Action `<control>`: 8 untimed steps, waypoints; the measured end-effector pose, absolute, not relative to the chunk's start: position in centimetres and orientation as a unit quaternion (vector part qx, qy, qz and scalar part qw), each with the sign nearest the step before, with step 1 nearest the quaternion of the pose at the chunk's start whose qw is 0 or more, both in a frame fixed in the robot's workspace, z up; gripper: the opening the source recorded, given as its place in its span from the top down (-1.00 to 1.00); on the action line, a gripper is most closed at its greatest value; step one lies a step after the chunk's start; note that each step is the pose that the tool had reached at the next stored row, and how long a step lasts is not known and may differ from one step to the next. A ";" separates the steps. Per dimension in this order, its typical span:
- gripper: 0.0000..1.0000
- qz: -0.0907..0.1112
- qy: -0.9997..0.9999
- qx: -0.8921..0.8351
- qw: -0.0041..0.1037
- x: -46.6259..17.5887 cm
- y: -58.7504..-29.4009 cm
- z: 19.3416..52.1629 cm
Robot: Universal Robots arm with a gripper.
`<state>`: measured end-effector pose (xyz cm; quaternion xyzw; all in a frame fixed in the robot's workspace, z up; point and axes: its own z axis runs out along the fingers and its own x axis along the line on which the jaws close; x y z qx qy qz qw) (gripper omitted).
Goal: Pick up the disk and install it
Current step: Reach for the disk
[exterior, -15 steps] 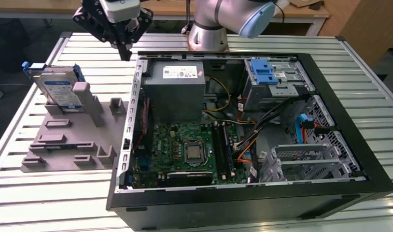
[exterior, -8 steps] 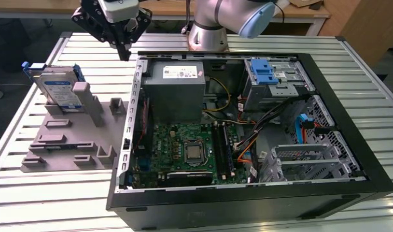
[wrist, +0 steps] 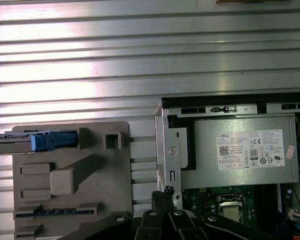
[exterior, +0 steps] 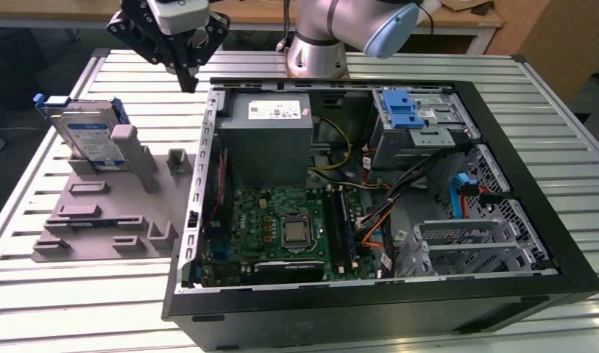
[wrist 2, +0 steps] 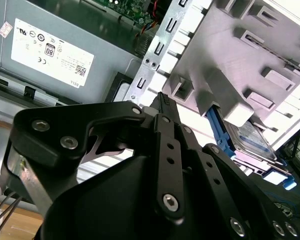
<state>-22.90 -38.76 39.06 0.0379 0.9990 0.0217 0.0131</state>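
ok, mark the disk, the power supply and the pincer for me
disk (exterior: 90, 137), exterior view, on its white-and-blue label.
power supply (exterior: 266, 151), exterior view, on the grey face below its white label.
pincer (exterior: 188, 81), exterior view, at its closed tips.

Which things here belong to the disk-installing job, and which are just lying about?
Job: the disk, upright in the grey stand; the pincer, shut and empty; the open computer case.
Lying about: power supply box; motherboard; coloured cables.
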 end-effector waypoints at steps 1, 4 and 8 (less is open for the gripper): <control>0.79 0.022 0.999 0.038 0.013 -22.9 -38.8 39.1; 0.79 0.022 0.999 0.038 0.013 -23.0 -38.8 39.1; 0.79 0.022 0.999 0.038 0.013 -23.1 -38.8 39.1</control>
